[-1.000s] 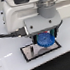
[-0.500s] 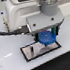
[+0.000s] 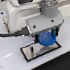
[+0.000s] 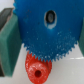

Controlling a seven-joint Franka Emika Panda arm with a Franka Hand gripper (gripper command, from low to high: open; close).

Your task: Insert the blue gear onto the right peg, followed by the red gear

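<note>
My hand [image 3: 46, 37] is closed on the blue gear [image 3: 46, 39], holding it just above the grey plate [image 3: 31, 52]. The gear hides the right peg. Beyond the blue gear lies the red gear [image 4: 38, 69], seemingly on the white table.

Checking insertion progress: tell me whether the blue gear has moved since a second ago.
Yes. Held in the gripper, the blue gear has come down relative to the grey plate.
</note>
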